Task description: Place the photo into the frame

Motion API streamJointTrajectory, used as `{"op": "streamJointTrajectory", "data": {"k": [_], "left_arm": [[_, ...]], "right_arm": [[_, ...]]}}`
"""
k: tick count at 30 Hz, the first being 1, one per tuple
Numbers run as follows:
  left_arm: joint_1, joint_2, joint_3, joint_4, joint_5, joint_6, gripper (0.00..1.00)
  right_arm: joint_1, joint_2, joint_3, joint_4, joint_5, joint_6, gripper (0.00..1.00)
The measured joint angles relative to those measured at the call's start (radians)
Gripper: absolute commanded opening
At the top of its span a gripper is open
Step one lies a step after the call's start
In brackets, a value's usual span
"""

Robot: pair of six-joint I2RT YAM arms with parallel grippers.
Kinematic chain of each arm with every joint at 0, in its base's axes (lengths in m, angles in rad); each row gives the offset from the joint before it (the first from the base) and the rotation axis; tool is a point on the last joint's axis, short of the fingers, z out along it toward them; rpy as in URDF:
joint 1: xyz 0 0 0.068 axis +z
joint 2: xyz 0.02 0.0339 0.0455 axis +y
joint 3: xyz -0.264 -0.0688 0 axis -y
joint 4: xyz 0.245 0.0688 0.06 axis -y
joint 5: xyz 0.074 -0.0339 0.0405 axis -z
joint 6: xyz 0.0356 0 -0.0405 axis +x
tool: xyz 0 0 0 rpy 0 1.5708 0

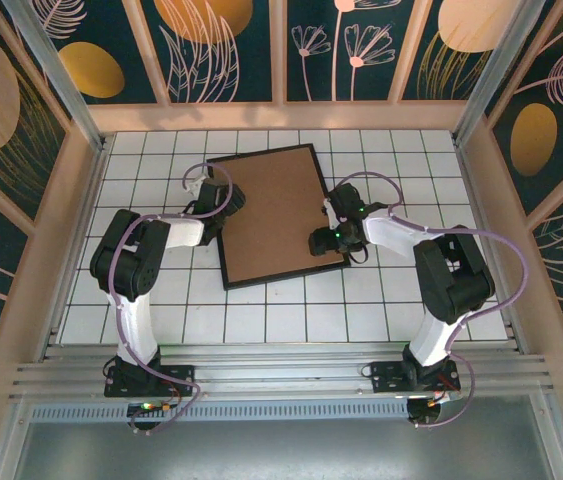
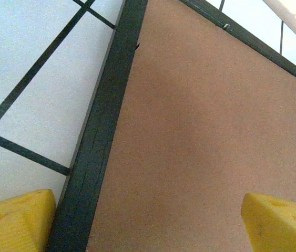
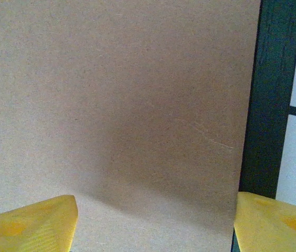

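Observation:
The frame [image 1: 286, 276] lies flat in the middle of the table, its narrow black rim around a plain brown backing board [image 1: 281, 215]. The photo is hidden. My left gripper [image 1: 231, 203] hovers open over the frame's left edge; in the left wrist view my left gripper [image 2: 148, 226] has one yellow fingertip outside the rim [image 2: 100, 131] and the other over the board [image 2: 205, 121]. My right gripper [image 1: 323, 240] stands open over the frame's right edge; in the right wrist view my right gripper [image 3: 153, 223] spans the board [image 3: 116, 94] and the rim [image 3: 268, 105]. Nothing is held.
The table [image 1: 161, 310] is white tile with dark grid lines. Patterned panel walls [image 1: 521, 140] close in the back and both sides. A metal rail [image 1: 281, 375] with the arm bases runs along the near edge.

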Motion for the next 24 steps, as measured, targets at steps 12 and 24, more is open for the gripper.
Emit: {"op": "streamJointTrajectory", "data": {"k": [12,24], "left_arm": [[-0.004,0.000,0.020,-0.047,0.013,0.024,0.90],[-0.004,0.000,0.020,-0.047,0.018,0.024,0.89]], "right_arm": [[0.053,0.006,0.033,-0.111,0.015,-0.058,0.79],[0.084,0.049,0.090,-0.193,0.049,-0.066,0.82]]}}
